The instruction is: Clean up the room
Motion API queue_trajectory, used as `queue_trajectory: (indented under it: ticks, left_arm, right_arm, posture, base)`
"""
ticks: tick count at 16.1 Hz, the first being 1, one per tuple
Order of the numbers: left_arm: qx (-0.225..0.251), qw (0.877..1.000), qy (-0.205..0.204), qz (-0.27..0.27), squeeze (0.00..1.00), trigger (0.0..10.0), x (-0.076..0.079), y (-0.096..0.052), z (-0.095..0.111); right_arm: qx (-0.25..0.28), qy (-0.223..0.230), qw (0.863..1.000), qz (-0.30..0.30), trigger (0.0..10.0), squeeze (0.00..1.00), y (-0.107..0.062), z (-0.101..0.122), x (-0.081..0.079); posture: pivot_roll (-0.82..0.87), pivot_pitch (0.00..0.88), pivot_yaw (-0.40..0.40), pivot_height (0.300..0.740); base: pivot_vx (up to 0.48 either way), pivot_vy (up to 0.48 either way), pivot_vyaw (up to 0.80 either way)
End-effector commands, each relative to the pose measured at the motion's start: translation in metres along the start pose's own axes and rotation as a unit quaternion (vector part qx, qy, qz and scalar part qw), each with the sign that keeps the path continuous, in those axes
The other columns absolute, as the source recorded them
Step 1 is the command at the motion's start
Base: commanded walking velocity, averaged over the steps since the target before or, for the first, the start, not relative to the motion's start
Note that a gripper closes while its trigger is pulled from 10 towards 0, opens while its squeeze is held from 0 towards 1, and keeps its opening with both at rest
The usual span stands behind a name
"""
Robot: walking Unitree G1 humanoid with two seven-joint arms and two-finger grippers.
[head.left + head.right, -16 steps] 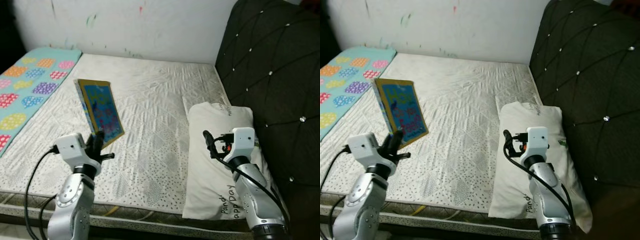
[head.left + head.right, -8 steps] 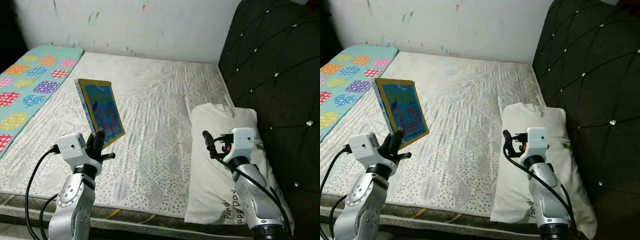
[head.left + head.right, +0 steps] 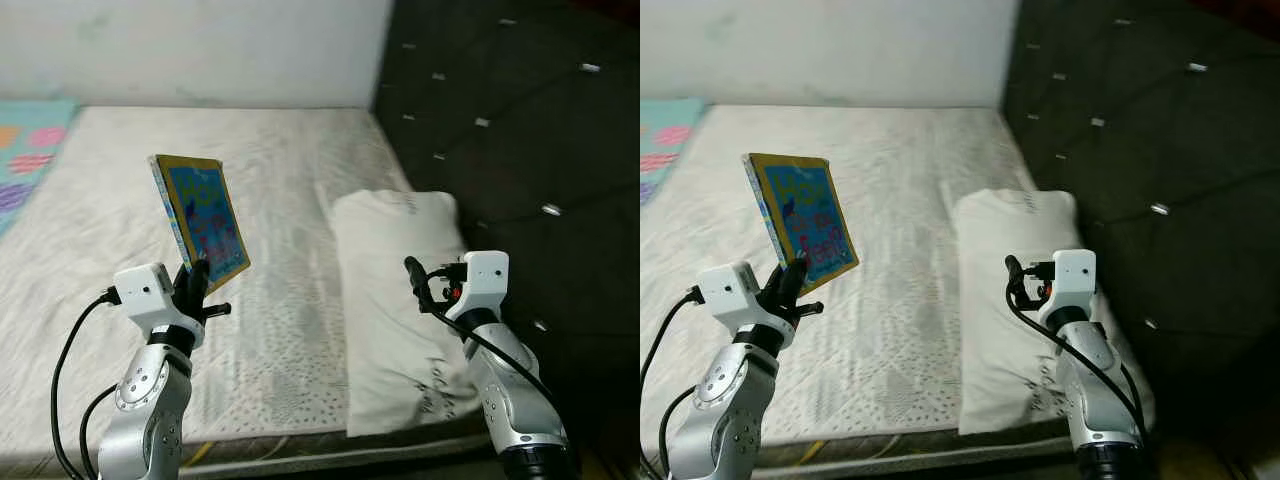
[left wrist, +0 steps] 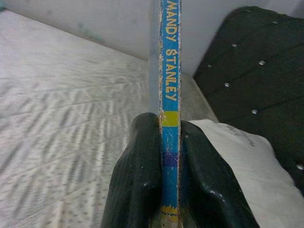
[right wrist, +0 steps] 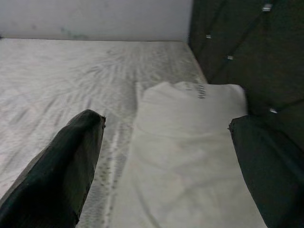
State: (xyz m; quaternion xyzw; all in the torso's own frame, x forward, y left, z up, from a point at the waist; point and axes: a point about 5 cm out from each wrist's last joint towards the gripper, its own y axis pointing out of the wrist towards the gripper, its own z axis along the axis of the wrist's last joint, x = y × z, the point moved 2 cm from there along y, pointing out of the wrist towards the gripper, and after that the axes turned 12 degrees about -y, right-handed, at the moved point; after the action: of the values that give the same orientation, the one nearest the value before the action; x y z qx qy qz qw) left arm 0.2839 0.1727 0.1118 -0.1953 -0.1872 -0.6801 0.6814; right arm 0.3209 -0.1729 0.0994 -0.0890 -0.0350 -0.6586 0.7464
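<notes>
Right now your left gripper [image 3: 197, 283] is clamped on the lower edge of the picture book [image 3: 200, 220], holding it up above the mattress [image 3: 280, 180] at left of centre. It looks thin, stiff and light, so a pinch low on the spine should hold, though it may swing. Your right gripper [image 5: 166, 142] hangs spread wide and empty over the pillow [image 3: 395, 290] at lower right. Where the book belongs is out of frame, and blur smears the cover print

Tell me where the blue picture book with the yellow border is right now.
The blue, yellow-bordered picture book is held upright off the white mattress in the left gripper, left of the white pillow.
</notes>
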Motion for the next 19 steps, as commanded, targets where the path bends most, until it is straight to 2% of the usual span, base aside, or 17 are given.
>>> queue_trajectory:
  ticks: [1, 10, 13, 16, 19]
  left_arm:
    - [0.019, 1.000, 0.005, -0.019, 0.00, 10.0, 0.009, 0.003, 0.009]
    - [0.017, 1.000, 0.008, -0.021, 0.00, 10.0, 0.011, 0.004, 0.007]
    - [0.014, 1.000, 0.012, -0.011, 0.00, 10.0, 0.005, 0.001, 0.007]
    - [-0.008, 0.999, 0.020, -0.028, 0.00, 10.0, 0.002, 0.003, 0.005]
    - [-0.041, 0.999, -0.001, -0.027, 0.00, 10.0, -0.009, 0.008, 0.002]
  right_arm:
    - [-0.004, 0.004, 1.000, -0.003, 10.0, 0.00, 0.001, -0.001, 0.001]
    - [-0.004, 0.004, 1.000, -0.005, 10.0, 0.00, 0.002, -0.001, 0.002]
    - [-0.001, 0.004, 1.000, -0.002, 10.0, 0.00, 0.002, 0.000, 0.002]
    - [0.000, 0.000, 1.000, -0.001, 10.0, 0.00, 0.002, 0.000, 0.002]
    - [0.000, -0.004, 1.000, -0.006, 10.0, 0.00, 0.002, 0.002, 0.008]
  posture:
    - [-0.04, 0.000, -0.035, 0.740]
    - [-0.04, 0.000, -0.038, 0.740]
    - [-0.04, 0.000, -0.042, 0.740]
    - [-0.04, 0.000, -0.048, 0.740]
    - [-0.05, 0.000, -0.054, 0.740]
  base:
    - [0.000, 0.000, 0.00]
    - [0.000, 0.000, 0.00]
    - [0.000, 0.000, -0.23]
    - [0.000, 0.000, 0.00]
    - [0.000, 0.000, 0.00]
